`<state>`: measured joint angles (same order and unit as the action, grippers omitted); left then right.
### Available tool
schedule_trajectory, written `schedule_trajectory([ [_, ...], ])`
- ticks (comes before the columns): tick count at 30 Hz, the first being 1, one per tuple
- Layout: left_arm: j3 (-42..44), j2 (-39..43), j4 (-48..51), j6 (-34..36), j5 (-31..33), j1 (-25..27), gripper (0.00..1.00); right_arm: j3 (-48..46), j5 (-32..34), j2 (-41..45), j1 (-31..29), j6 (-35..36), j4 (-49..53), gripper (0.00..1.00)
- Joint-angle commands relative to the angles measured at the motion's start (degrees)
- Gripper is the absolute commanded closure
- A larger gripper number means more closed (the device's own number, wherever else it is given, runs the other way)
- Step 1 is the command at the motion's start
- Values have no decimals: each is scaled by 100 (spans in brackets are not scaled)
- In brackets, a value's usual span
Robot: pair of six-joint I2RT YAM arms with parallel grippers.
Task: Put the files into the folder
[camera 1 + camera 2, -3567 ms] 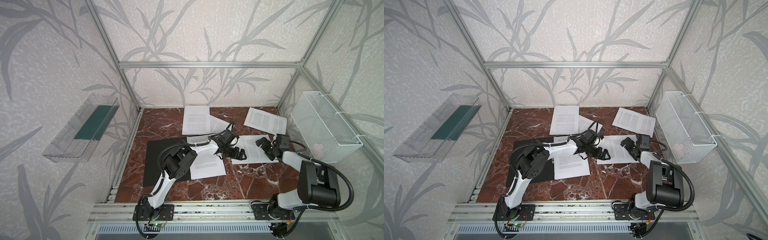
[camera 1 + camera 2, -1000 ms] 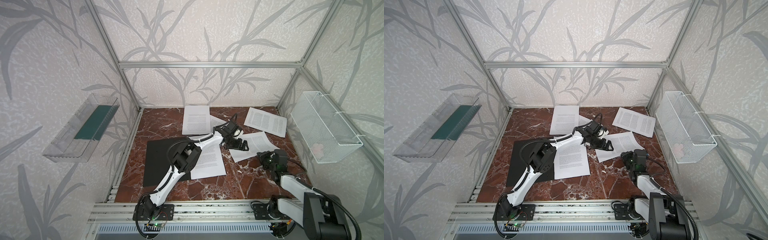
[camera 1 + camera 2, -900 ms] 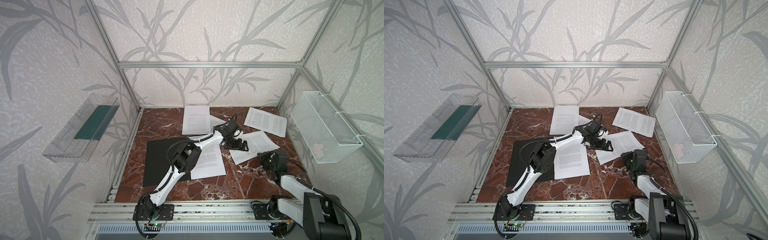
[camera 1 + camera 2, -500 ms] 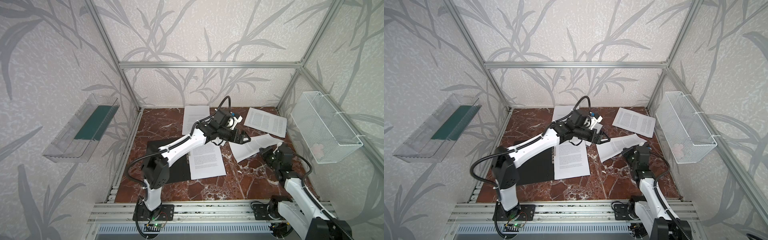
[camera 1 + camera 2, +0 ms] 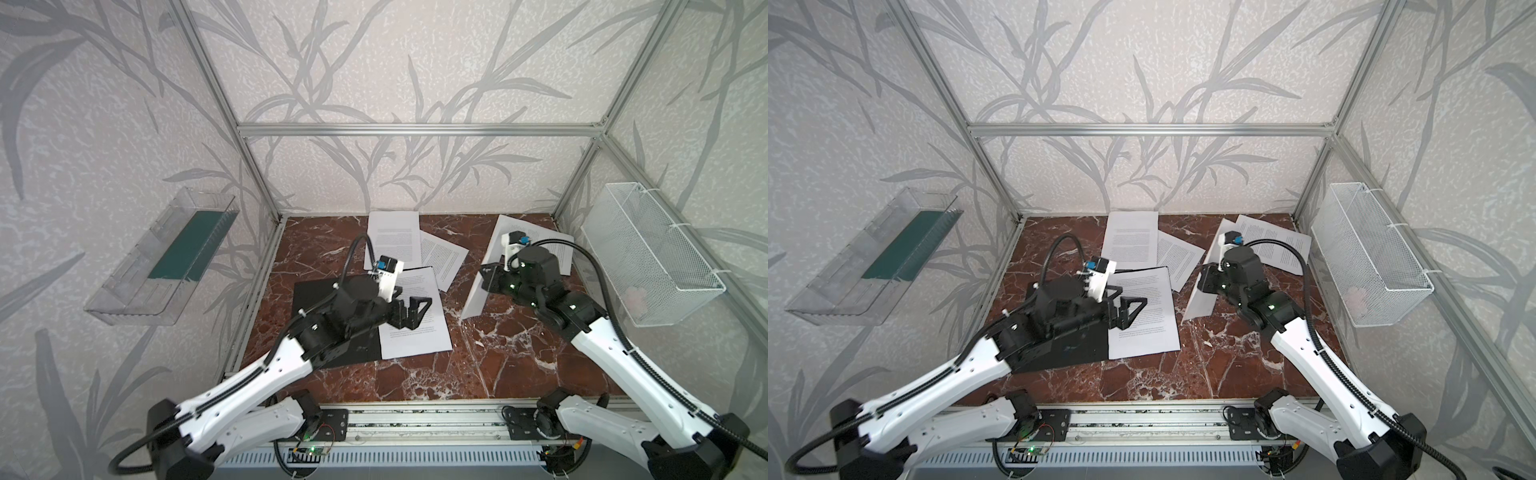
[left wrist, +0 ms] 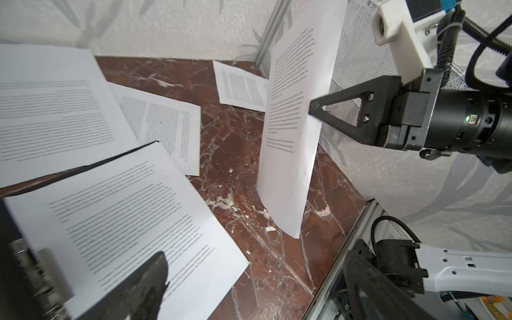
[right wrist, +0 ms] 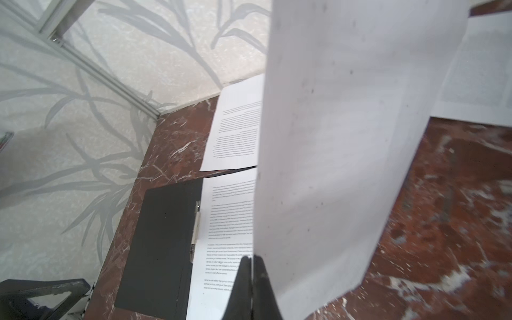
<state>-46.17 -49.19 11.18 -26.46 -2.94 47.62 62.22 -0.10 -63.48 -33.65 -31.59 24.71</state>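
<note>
Right claw [image 6: 311, 108] pinches upright sheet [image 6: 291, 144] — left claw [image 5: 411, 312] over folder [image 5: 316, 295]

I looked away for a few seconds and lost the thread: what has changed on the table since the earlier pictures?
The right gripper has shut on an edge of the sheet that lay flat mid-table and lifted it; it now hangs nearly upright. The left gripper, open, has drawn back over the page on the folder. Folder and that page lie as before.
</note>
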Motion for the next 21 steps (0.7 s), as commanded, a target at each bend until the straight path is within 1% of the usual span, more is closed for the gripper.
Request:
schedule_trajectory([
  [1,628,945,27,174,1405,-2,1,688,27,-639,-705,526,367,100],
  [3,1024,1449,-4,211,1734,11,1,1137,-147,-1051,-1082,566,378,100],
  [5,1330,1843,1,217,1886,17,1,1542,-442,-1377,-1332,579,358,100],
  [7,1588,2154,12,253,1950,28,1,1709,-1005,-1558,-1390,372,89,100],
  [9,1835,2366,-111,310,2013,61,1,1744,-1400,-1629,-1390,195,-146,100],
  [13,1905,2651,-126,372,1787,219,1,1711,-1897,-1632,-1333,-25,-425,100],
  [15,1932,2751,-182,404,1680,283,1,1466,-2325,-1582,-1109,-248,-723,100],
  [17,1973,2864,-208,407,1681,331,1,1066,-2826,-1571,-720,-596,-1114,100],
  [19,2007,2974,-180,397,1838,362,1,568,-3357,-1649,-233,-933,-1528,100],
  [21,1998,3061,-104,396,1943,393,1,248,-3593,-1862,150,-871,-1592,100],
])
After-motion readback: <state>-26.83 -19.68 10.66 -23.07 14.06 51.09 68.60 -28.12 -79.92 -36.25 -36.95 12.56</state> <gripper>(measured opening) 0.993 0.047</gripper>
